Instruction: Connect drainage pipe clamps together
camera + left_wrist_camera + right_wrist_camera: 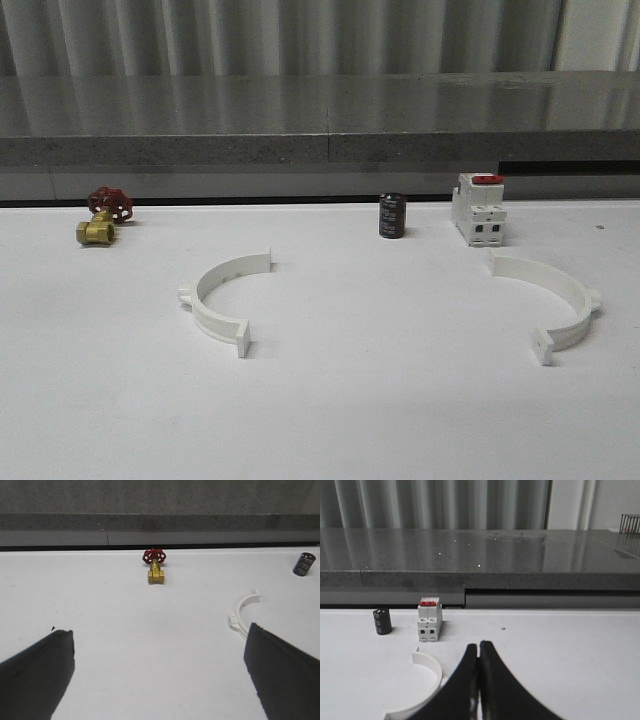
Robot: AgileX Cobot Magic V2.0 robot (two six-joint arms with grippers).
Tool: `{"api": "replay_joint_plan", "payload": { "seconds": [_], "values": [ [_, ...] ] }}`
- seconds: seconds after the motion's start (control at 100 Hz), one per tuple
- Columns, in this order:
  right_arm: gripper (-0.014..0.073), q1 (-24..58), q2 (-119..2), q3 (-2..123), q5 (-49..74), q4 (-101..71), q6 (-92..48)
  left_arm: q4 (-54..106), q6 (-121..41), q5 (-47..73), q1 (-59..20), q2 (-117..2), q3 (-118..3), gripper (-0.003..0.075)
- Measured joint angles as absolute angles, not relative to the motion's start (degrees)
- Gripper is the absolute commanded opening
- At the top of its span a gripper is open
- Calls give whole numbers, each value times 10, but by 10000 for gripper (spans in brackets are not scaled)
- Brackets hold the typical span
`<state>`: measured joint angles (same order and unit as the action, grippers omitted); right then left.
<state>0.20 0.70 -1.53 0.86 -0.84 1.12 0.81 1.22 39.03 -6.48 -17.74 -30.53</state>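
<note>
Our front camera looks forward, low over the white desk (320, 420) toward the grey ledge (320, 110) at the far edge. Our left wrist camera shares the brass valve (156, 566) and black capacitor (303, 563) with it; our right wrist camera shares the breaker (429, 620) and that capacitor.

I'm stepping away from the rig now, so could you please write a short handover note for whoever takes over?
Left gripper: open, holding nothing, above bare table.
Right gripper: shut, holding nothing, near the right clamp half.
Left clamp half lies on the white table, open side facing right. Right clamp half lies in front of the breaker, open side facing left. The two are well apart.
Done: nothing joined or picked up.
Left: grasp both halves, bring them together, connect their ends.
</note>
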Motion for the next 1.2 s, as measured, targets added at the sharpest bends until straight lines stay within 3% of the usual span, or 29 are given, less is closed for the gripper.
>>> {"api": "replay_joint_plan", "payload": {
  "seconds": [0.08,0.18,0.25,0.44,0.62,0.88,1.14,1.2],
  "values": [
    [-67,2,7,-15,-6,-8,11,9,12,391,-65,-144,-292,652],
    [-67,2,7,-15,-10,-8,11,9,12,395,-65,-112,-283,545],
    [-67,2,7,-15,-8,-8,11,9,12,400,-65,-103,-281,417],
    [-67,2,-1,27,49,-8,11,9,12,405,-65,-98,-281,-25],
    [-67,2,-102,143,135,-12,11,9,12,407,-65,-98,-281,-21],
    [-67,2,-360,382,420,-16,11,9,12,408,-65,-98,-281,-21],
    [-62,2,-564,509,462,-23,11,9,12,408,-65,-98,-280,-21],
    [-27,2,-596,521,462,-26,11,9,12,408,-65,-98,-280,-21]
  ]
}}
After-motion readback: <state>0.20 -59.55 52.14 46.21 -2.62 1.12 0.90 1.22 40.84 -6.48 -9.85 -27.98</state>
